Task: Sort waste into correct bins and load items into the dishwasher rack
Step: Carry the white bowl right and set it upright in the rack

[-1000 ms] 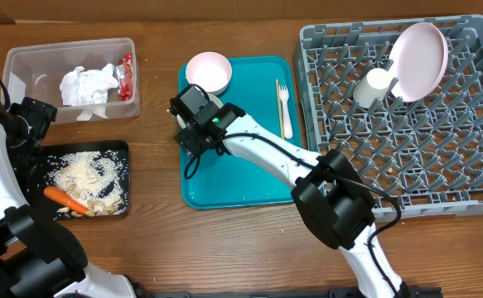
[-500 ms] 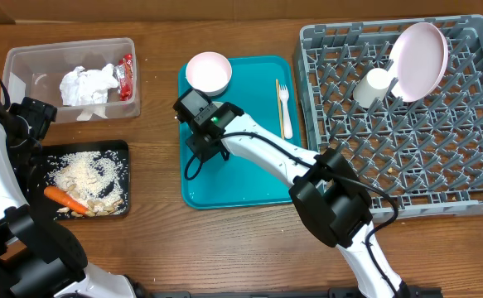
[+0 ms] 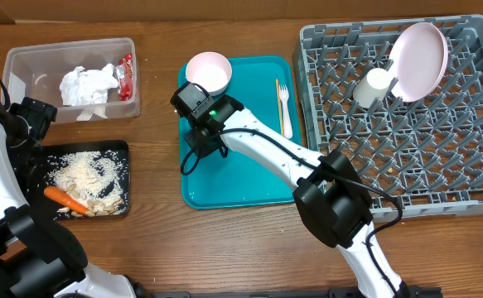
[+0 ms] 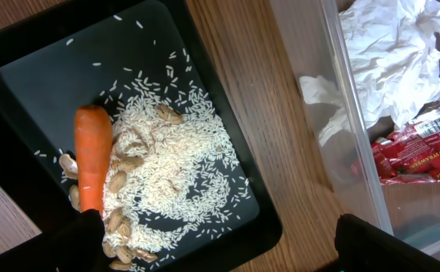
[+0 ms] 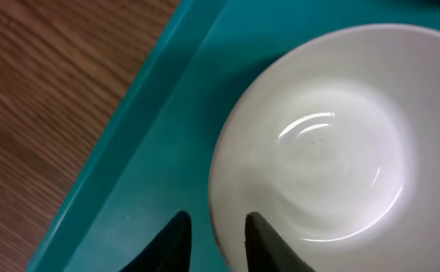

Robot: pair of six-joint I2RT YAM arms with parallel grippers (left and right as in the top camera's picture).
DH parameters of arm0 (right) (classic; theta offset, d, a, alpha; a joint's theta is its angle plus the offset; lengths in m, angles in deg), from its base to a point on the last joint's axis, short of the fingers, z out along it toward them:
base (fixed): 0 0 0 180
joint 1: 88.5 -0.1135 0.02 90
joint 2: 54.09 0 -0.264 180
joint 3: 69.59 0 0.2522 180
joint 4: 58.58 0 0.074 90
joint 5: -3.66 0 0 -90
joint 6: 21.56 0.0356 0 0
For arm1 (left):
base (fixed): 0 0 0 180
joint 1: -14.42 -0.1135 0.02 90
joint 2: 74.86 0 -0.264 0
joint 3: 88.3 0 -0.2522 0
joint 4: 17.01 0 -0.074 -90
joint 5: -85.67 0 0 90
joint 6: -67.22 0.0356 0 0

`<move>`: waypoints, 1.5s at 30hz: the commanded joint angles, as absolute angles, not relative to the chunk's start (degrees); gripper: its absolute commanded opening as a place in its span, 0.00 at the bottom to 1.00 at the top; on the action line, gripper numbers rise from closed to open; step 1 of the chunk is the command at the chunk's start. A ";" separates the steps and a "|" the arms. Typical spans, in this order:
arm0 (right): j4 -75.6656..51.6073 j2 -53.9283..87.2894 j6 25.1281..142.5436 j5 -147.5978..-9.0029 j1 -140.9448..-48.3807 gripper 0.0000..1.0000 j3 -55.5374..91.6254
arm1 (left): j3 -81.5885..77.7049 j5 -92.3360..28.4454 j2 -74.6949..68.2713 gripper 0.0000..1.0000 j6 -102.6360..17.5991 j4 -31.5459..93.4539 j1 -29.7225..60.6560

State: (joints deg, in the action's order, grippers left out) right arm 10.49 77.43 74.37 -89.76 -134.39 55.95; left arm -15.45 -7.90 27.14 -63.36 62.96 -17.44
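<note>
Right fingers (image 5: pixel 253 230) have drawn in from wide to a slim gap astride the rim of the small white bowl (image 5: pixel 318 143) on the teal tray (image 5: pixel 159 159), firm pinch unclear; best seat deeper, then lift level toward the dishwasher rack (image 3: pixel 309 99).

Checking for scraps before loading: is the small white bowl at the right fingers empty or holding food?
Empty: the right wrist view shows the bowl with a bare, glossy white inside.
</note>
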 commanded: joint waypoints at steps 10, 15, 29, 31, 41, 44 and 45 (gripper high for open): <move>9.62 75.05 74.44 -89.94 -134.13 0.20 54.38 | -16.04 -7.09 25.37 1.00 -64.36 62.85 -17.33; 9.60 75.03 74.63 -89.90 -134.13 0.04 54.49 | -16.04 -7.09 25.37 1.00 -64.36 62.85 -17.33; 18.38 55.64 85.15 -85.35 -124.99 0.04 56.55 | -16.04 -7.09 25.37 1.00 -64.36 62.85 -17.33; 20.11 48.69 85.45 -81.63 -119.77 0.04 56.55 | -16.04 -7.09 25.37 1.00 -64.36 62.85 -17.33; 33.90 38.31 70.83 -45.09 -78.19 0.04 51.52 | -16.04 -7.09 25.37 1.00 -64.36 62.85 -17.33; 31.35 38.33 60.89 -29.96 -68.53 0.04 42.12 | -16.04 -7.09 25.37 1.00 -64.36 62.85 -17.33; 30.41 38.35 58.88 -26.77 -66.96 0.04 39.58 | -16.04 -7.09 25.37 1.00 -64.36 62.85 -17.33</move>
State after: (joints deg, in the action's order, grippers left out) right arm 32.05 38.18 69.96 -44.50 -71.86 45.88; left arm -15.45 -7.90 27.14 -63.36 62.94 -17.46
